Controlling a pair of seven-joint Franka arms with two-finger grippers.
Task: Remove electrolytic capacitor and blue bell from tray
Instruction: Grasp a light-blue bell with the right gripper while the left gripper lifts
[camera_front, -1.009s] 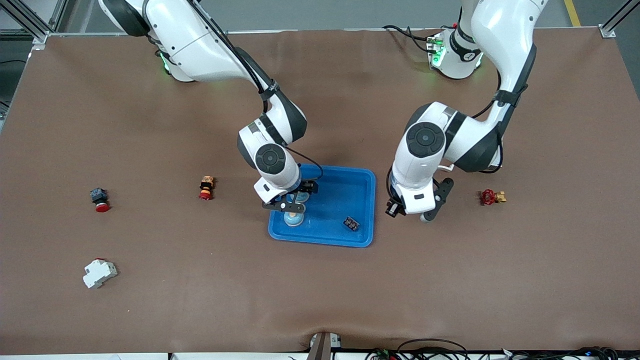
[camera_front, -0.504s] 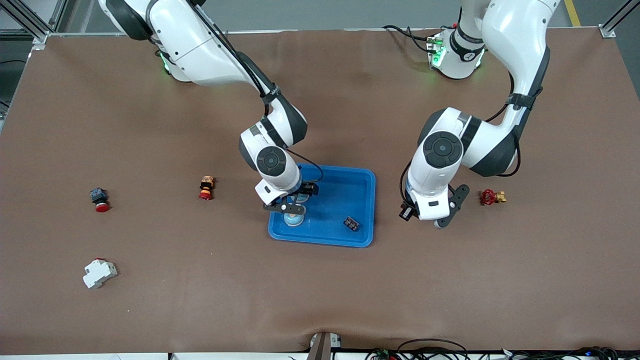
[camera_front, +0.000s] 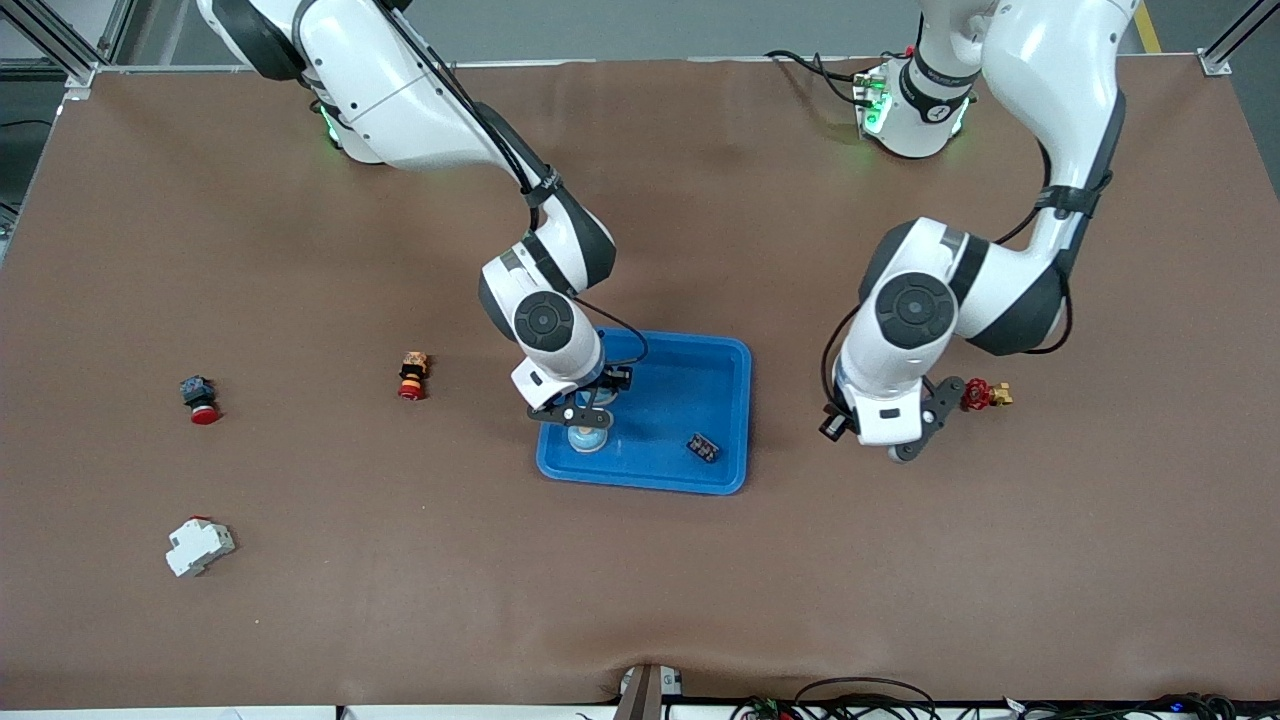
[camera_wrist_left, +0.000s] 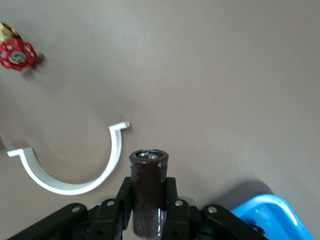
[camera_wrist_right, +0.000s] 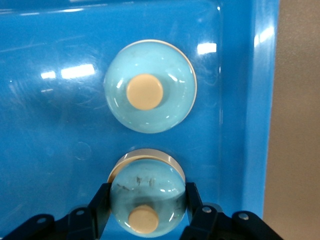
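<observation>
My right gripper (camera_front: 592, 400) hangs low over the blue tray (camera_front: 690, 378), at the end toward the right arm. It is shut on a light-blue bell (camera_wrist_right: 146, 197) with a cream button, one finger on each side. A second light-blue bell (camera_wrist_right: 150, 86) sits loose in the tray (camera_wrist_right: 261, 100) beside it, seen from the front as a bell (camera_front: 588, 438). My left gripper (camera_wrist_left: 148, 187) is shut on a dark brown cylindrical capacitor (camera_wrist_left: 148, 192). In the front view the left gripper (camera_front: 900, 445) is over bare table between the tray and a red valve (camera_front: 983, 394); the capacitor is hidden there.
A small black part (camera_front: 703, 447) lies in the tray. A white curved clip (camera_wrist_left: 75, 170) lies on the table under the left hand. A red-and-yellow button (camera_front: 412, 375), a red button (camera_front: 198, 398) and a white breaker (camera_front: 198, 546) lie toward the right arm's end.
My left arm has carried the capacitor away from the tray toward the red valve. My right gripper has shut on the bell over the tray.
</observation>
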